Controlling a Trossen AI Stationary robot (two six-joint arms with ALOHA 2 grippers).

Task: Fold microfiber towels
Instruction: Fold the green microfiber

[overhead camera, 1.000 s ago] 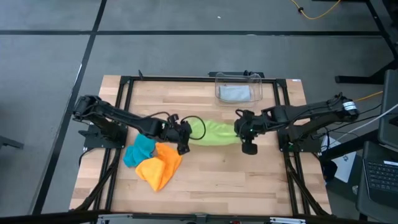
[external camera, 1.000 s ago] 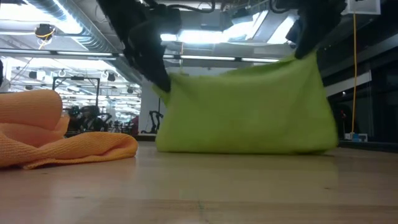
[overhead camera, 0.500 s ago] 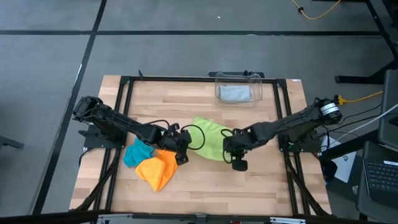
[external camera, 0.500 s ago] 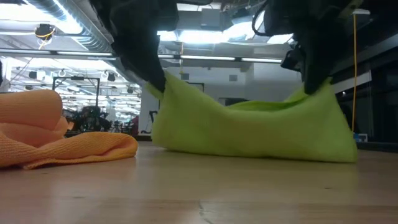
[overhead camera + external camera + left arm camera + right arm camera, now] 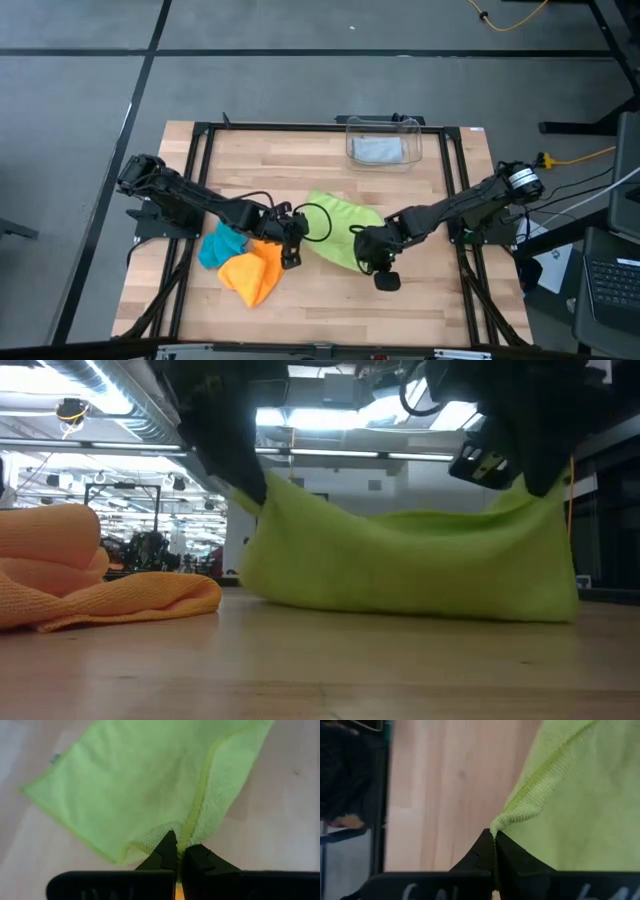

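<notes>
Item: lime green square microfiber towel, soft, thin, with a stitched hem. It hangs between the two arms over the middle of the wooden bench; in the low view its lower edge drags on the boards while the two gripped corners are lifted. You can expect it to be very light and limp: it sags between the holds and will not keep a crease unless pressed flat. The nap likely clings to the wood, so drag it gently.

Holds: the left end effector is clenched on one hemmed corner, a small bunch of cloth pinched between its tips. The right end effector is clenched on another corner, right at the hem. Corners and hems are your best purchase; a mid-panel pinch would only bunch the cloth.

Other stock: orange microfiber towel, crumpled, just beside the left arm; teal blue microfiber towel, crumpled, touching the orange one. A light grey cloth lies inside the clear plastic bin at the far edge of the bench.

Handling note: keep both corners level and taut, or the fold will skew.
</notes>
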